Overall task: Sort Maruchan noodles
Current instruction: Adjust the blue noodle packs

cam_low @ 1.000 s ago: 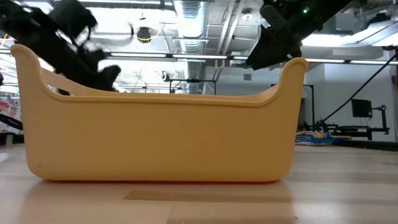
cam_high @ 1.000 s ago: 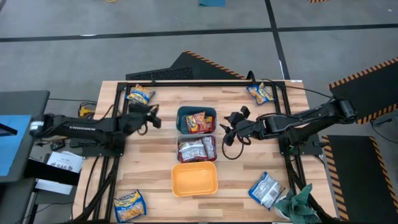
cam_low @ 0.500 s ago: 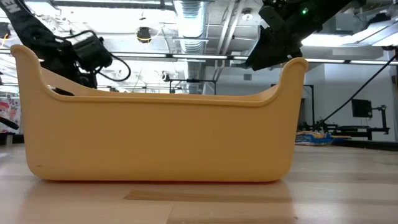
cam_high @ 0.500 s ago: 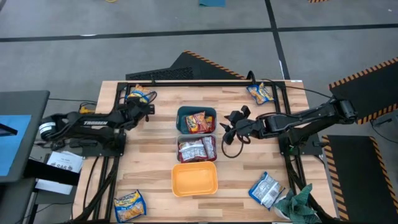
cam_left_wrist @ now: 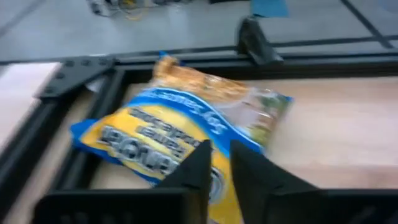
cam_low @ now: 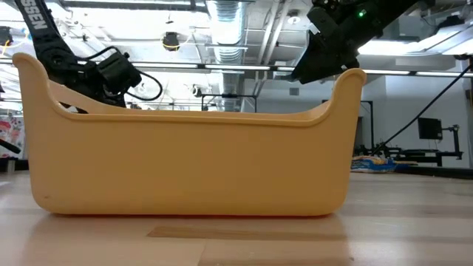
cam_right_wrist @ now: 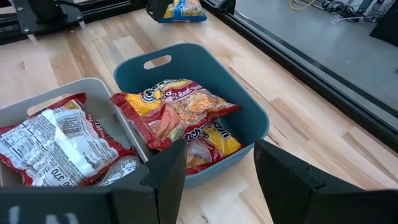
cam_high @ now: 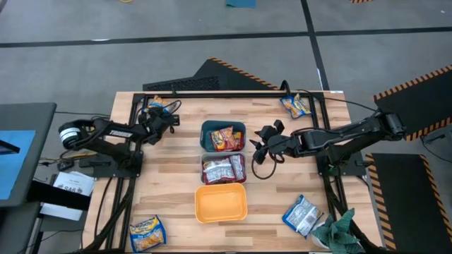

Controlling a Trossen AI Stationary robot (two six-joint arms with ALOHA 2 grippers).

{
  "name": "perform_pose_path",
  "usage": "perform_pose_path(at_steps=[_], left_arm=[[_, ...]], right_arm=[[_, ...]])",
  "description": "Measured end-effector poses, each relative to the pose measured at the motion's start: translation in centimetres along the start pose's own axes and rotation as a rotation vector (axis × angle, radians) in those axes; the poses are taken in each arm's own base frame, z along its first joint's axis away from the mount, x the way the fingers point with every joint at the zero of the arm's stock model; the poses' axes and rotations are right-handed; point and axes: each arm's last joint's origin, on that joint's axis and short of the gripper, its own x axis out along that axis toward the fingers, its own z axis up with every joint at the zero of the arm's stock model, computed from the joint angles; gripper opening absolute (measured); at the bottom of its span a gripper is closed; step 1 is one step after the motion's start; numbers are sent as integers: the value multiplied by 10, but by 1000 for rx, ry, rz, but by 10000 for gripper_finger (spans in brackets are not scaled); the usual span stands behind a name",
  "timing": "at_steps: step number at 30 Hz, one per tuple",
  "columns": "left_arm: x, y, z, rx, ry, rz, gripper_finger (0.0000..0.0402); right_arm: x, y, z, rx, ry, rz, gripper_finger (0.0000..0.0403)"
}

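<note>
A robotics lab: exposed ceiling ducts [cam_low: 229, 18], hazard-striped floor mats [cam_high: 413, 88], wooden test table [cam_high: 176, 176].

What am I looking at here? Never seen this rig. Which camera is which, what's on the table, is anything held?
Two dark robot arms work at a wooden table.

The overhead picture shows everything. The table-level picture mostly shows the wall of the empty orange bin. The other two come from cameras on the arms' wrists.

In a row: a teal bin with red-orange noodle packets, a white bin with silver-white packets, then the orange bin.

Loose on the table lie three yellow packets, another silver-white one, and a green rag.

The left gripper, nearly shut, is at a yellow packet in the far corner. The right gripper is open and empty beside the teal bin.
</note>
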Motion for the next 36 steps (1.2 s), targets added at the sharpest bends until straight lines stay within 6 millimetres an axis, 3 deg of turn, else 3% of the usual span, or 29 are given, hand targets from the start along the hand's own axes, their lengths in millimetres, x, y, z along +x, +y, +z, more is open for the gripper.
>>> perform_pose_path(at_steps=[2, 8, 19, 26, 36], left_arm=[[4, 4, 0, 2, -6, 48, 9], [17, 10, -3, -54, 24, 104, 1], [24, -2, -19, 39, 118, -31, 0], [2, -12, -31, 173, 190, -142, 0], [-55, -11, -33, 248, 316, -414, 0]], right_arm=[[0, 0, 0, 0, 0, 0, 210], [0, 0, 0, 0, 0, 0, 210], [0, 0, 0, -3, 2, 0, 210], [0, 0, -2, -14, 17, -3, 210], [0, 0, -2, -14, 19, -3, 210]])
